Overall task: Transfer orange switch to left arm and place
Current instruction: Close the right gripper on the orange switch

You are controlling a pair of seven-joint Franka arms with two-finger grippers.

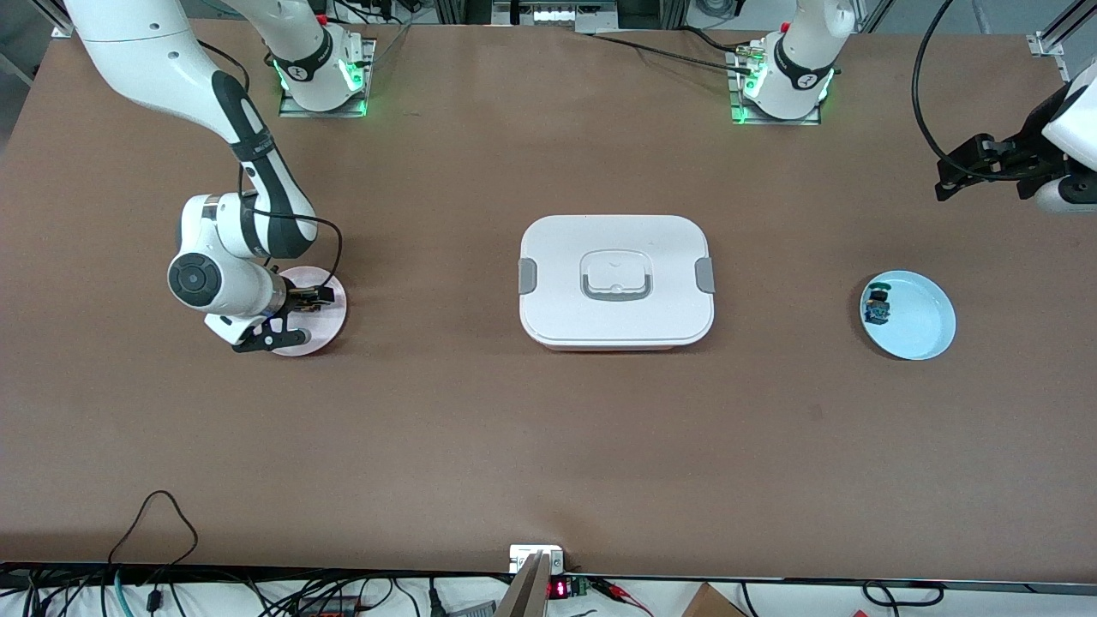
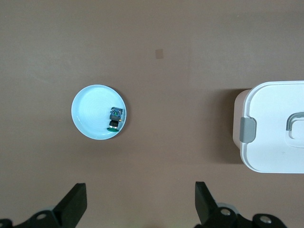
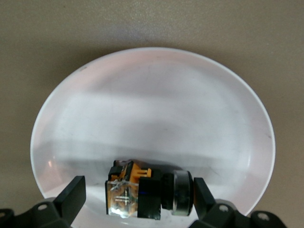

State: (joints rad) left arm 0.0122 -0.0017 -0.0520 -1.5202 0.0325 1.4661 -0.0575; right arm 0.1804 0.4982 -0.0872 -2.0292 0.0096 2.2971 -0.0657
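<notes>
I see the orange switch (image 3: 149, 194) lying flat on the pink plate (image 3: 152, 104), long axis across my right hand's (image 3: 137, 199) parted fingers; left hand (image 2: 140, 209) waits open above the counter (image 1: 548, 428).

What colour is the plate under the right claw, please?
Pale pink; the plate shows best in the right wrist view, beneath the right claw.

Matt brown table surface (image 1: 480, 428), faintly grainy; large white rounded-rectangular plastic box (image 1: 616, 280), smooth with a soft sheen, grey latches duller; round pale pink plate (image 3: 156, 109), glossy and lightly scuffed; small orange-bodied switch (image 3: 142, 190), clear shiny plastic casing, black matt end; round light blue plate (image 1: 917, 317), smooth, glazed-looking
</notes>
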